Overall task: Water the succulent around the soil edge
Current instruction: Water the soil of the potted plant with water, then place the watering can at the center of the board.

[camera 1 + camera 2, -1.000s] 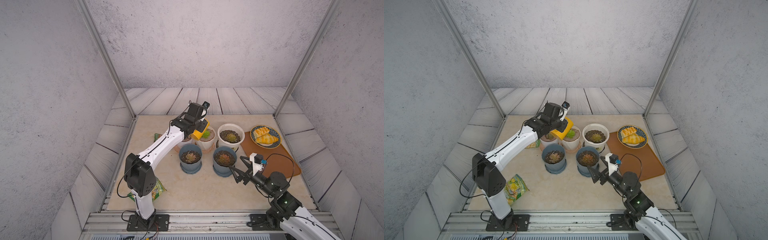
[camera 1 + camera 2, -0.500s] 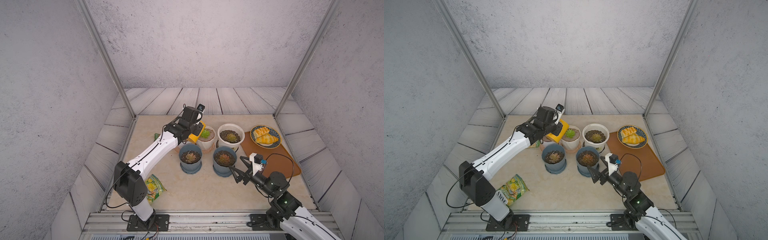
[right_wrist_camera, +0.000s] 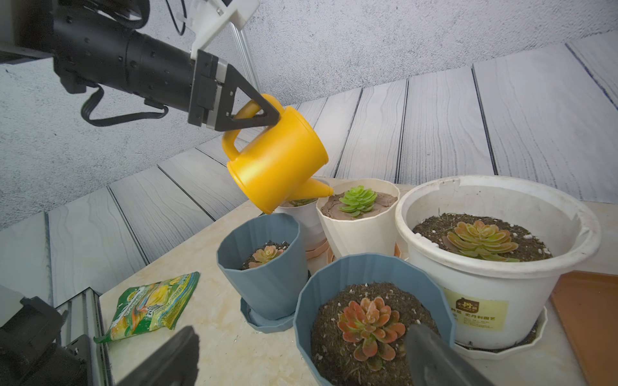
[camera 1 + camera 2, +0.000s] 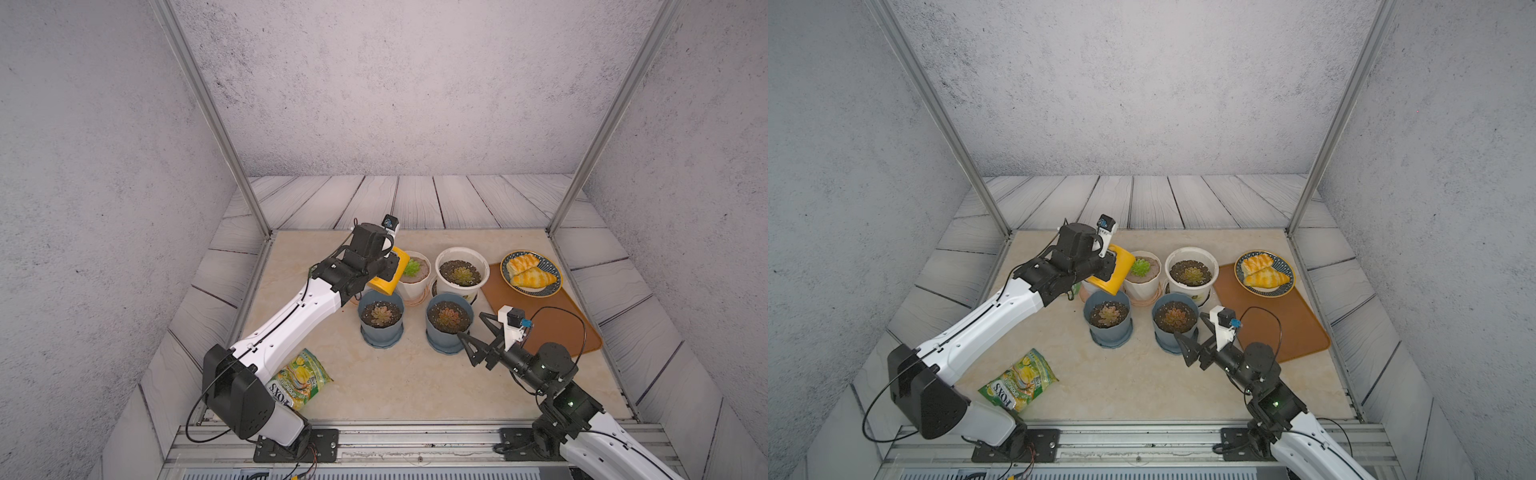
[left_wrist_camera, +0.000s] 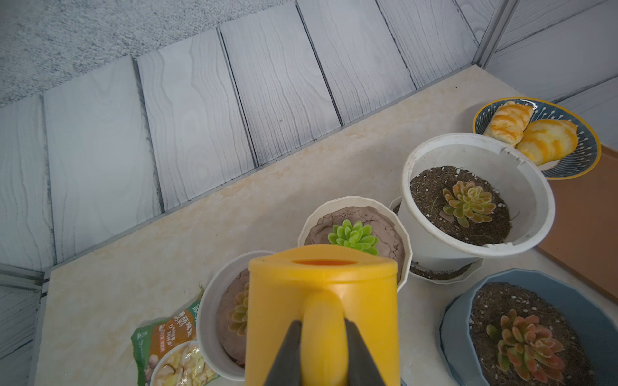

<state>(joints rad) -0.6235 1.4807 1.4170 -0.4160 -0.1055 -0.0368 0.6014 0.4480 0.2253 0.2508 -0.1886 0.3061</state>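
Note:
The green succulent (image 4: 411, 267) (image 3: 357, 200) grows in brown cracked soil in a cream faceted pot (image 3: 361, 234) in the back row. A yellow watering can (image 4: 388, 274) (image 3: 281, 160) hangs tilted just left of that pot. Its spout reaches the pot's left rim in the right wrist view. My left gripper (image 5: 322, 326) is shut on the can's handle, with one black finger on each side. My right gripper (image 4: 470, 324) stands open low at the front. It is beside the right blue pot (image 3: 368, 277) and holds nothing.
A second blue pot (image 4: 380, 332), a big white pot (image 4: 461, 286) and a small white pot (image 5: 214, 300) under the can each hold a succulent. A snack bag (image 4: 299, 378) lies front left. A plate of pastries (image 4: 557, 278) sits on a brown mat (image 4: 552, 328) at right.
My left arm has drawn the watering can left and slightly nearer, from over the cream pot to its left rim. The right arm has not moved.

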